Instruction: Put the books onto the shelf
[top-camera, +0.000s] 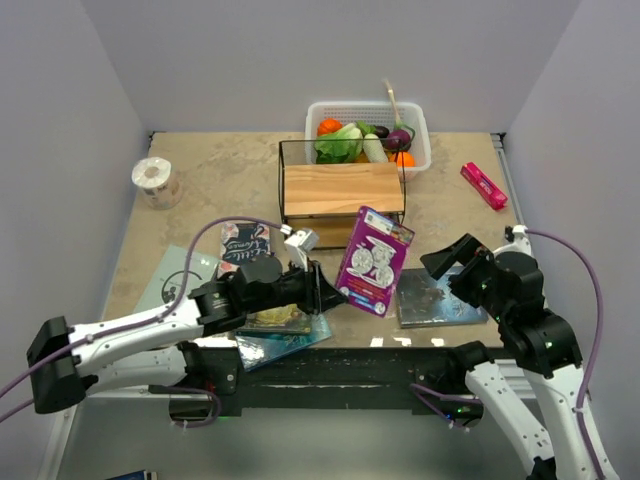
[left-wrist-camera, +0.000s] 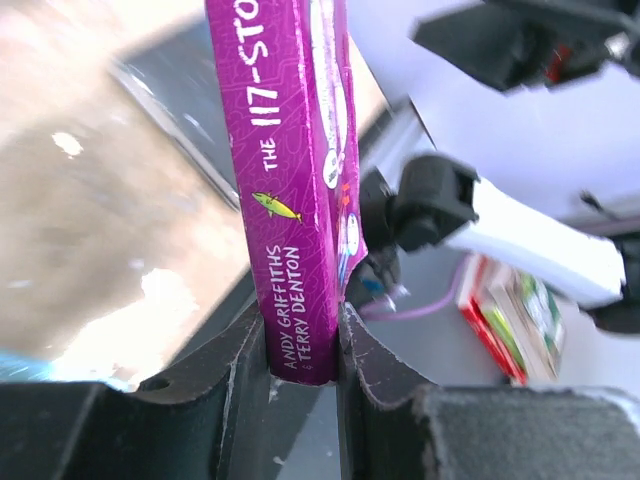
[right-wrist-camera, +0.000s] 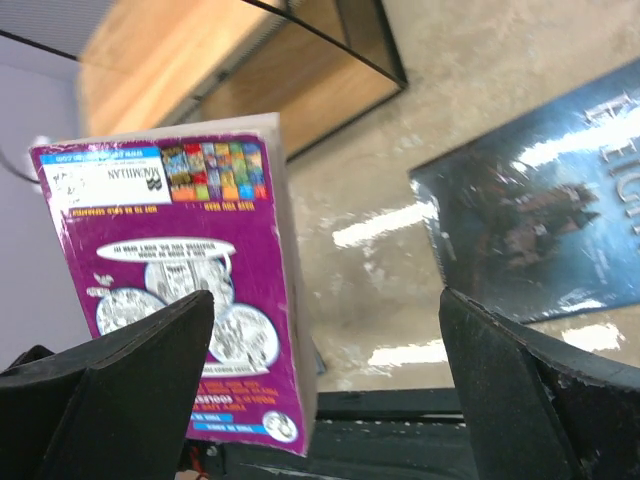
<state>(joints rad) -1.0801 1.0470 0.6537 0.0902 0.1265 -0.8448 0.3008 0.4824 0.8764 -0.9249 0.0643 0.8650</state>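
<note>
L wrist cam: purple book (left-wrist-camera: 295, 200) runs off the top edge, spine title stops at "THE 117-STO"; its bottom end is buried between my left fingers (left-wrist-camera: 225, 375). Table (left-wrist-camera: 90, 230) behind it: blur. R wrist cam: dark blue-grey book (right-wrist-camera: 530, 220) cut by right edge, cover lettering too smeared to read; shelf (right-wrist-camera: 200, 60) out of focus, mostly off the top. Purple book's lower corner sits behind my right finger (right-wrist-camera: 120, 380). Top cam: my left arm (top-camera: 150, 325) covers part of the teal-blue book (top-camera: 290, 348); veg (top-camera: 350, 140) in the basket (top-camera: 425, 140) partly behind shelf wire.
</note>
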